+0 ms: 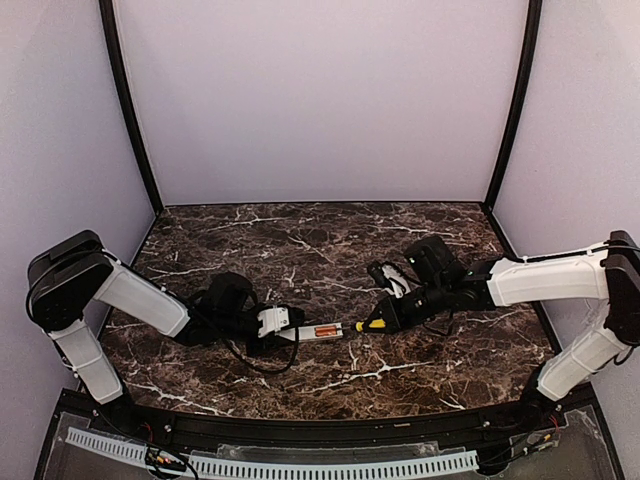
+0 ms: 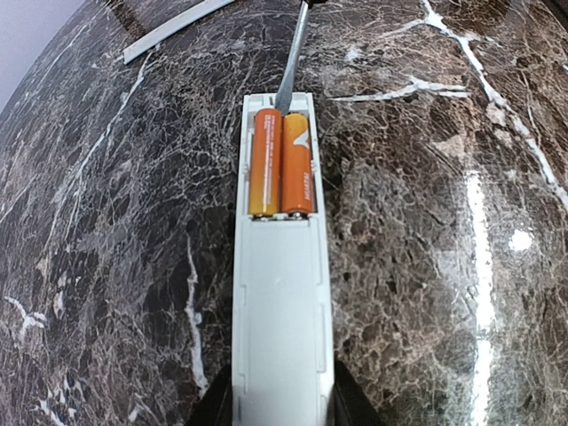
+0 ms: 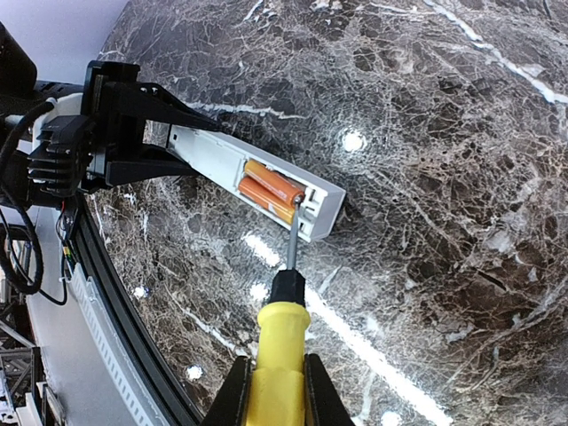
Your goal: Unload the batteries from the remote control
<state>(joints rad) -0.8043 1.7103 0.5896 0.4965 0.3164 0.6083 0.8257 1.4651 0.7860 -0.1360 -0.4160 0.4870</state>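
White remote control (image 2: 280,302) tight in left hand (image 2: 282,410), batteries (image 2: 282,164) just beyond; screwdriver (image 3: 279,342) tight in right hand (image 3: 273,395).

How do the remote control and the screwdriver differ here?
The remote control is a white flat bar; the screwdriver has a yellow handle and thin shaft. The left gripper holds the remote control, the right gripper the screwdriver. Both are gripped, meeting at the batteries.

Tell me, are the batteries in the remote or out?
In. Both batteries lie side by side in the remote's compartment, screwdriver tip at their end.
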